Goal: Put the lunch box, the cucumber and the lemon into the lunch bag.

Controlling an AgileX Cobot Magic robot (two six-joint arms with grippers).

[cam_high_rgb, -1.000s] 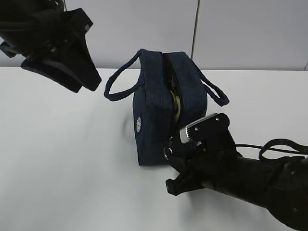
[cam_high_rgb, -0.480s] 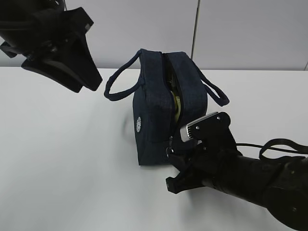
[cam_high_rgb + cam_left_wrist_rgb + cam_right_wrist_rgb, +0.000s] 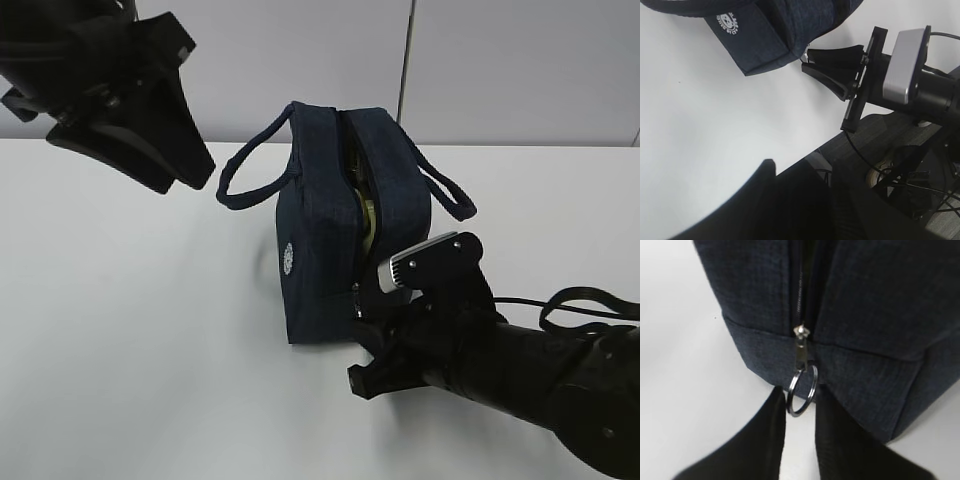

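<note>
The lunch bag (image 3: 345, 225) is seen standing upright on the white table (image 3: 130, 340), its zipper drawn open along the top and down the near end. Through the gap, something yellow-green can be made out inside; whether it is the lemon, the cucumber or the lunch box lid cannot be told. None of the three items is seen on the table, so the loading is judged to be done or nearly so.

The right gripper (image 3: 799, 412) is held low, directly in front of the bag's near end. Its two fingers are parted by a narrow gap, and the metal ring pull (image 3: 802, 391) hangs just above and between the fingertips. The ring appears loose rather than pinched, though light contact cannot be ruled out. The zipper slider (image 3: 801, 340) sits just above the ring, near the bottom of the bag's end seam.

The left gripper (image 3: 165, 150) is held high, up and to the left of the bag, well apart from it. Its fingers are partly open; nothing is seen held in them.

What seems left, if anything, is closing the zipper and withdrawing both arms.
</note>
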